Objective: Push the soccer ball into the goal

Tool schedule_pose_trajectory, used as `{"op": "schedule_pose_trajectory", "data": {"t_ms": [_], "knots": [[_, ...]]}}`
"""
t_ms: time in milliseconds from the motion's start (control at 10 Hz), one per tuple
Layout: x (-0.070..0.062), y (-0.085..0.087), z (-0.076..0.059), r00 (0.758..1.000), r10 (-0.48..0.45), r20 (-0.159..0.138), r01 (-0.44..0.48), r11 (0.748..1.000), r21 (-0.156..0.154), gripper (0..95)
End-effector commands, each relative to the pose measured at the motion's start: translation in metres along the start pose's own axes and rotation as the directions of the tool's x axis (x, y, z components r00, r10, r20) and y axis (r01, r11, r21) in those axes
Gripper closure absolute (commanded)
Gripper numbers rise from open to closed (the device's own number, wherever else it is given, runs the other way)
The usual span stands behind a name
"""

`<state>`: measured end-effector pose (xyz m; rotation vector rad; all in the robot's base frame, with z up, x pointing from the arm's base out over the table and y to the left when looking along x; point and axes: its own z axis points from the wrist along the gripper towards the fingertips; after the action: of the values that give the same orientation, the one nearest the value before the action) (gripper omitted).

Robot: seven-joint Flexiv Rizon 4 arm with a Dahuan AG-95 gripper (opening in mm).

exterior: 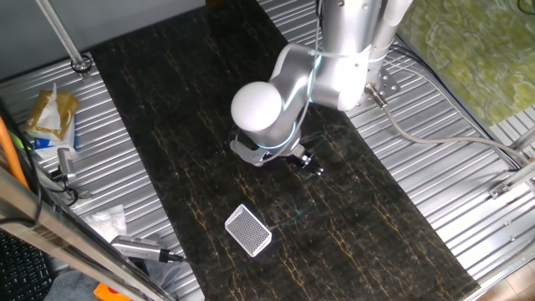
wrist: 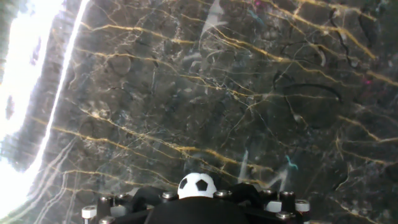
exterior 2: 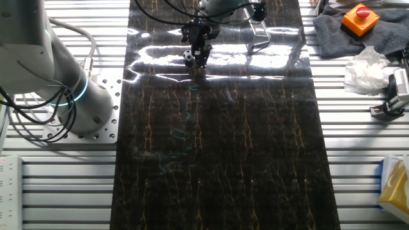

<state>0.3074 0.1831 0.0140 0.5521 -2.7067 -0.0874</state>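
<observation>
- Hand view shows the soccer ball right at the gripper; I cannot tell how its jaws stand.
- One fixed view alone shows the goal's mesh clearly.

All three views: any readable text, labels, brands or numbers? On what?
None readable.
Yellow-and-white packet beside the mat: print too blurred to read.
Goal, soccer ball, marbled mat: no lettering visible.
Orange box with red button: no legible marking.

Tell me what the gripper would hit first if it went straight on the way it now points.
Probably the soccer ball, which sits right at the gripper in the hand view. Past it only the dark marble tabletop shows; the goal is out of that view.
</observation>
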Motion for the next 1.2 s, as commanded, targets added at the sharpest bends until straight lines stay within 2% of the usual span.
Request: {"op": "schedule_pose_trajectory", "data": {"t_ms": [100, 1200], "knots": [[0.0009, 0.002, 0.002, 1.0, 0.027, -0.012, -0.027, 1.0, -0.004, 19.0], [0.0037, 0.0054, 0.0058, 0.999, 0.044, -0.007, -0.044, 0.999, -0.006, 19.0]]}}
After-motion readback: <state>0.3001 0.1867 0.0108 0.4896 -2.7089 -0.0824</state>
